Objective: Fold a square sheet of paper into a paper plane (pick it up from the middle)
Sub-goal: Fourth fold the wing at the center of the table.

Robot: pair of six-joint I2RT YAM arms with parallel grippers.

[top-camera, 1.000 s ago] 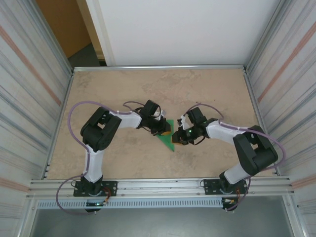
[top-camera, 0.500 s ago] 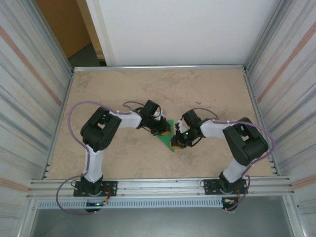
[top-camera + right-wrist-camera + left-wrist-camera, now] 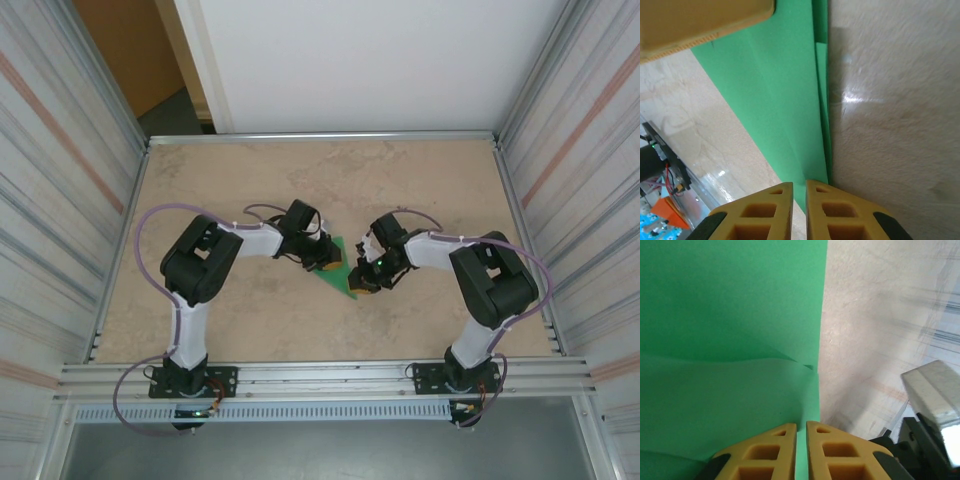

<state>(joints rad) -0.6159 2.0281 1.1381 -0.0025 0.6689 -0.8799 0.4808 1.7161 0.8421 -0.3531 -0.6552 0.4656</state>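
Paper (image 3: 340, 278), part-folded, on the surface (image 3: 220, 180)
Light, limp; pinch the stiffer folded edge (image 3: 821, 100). Left gripper (image 3: 801, 426) and right gripper (image 3: 799, 185) nearly closed against it, hold unclear.

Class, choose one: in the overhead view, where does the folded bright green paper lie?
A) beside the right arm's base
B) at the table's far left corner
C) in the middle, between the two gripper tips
C: the folded bright green paper lies between the left gripper and the right gripper.
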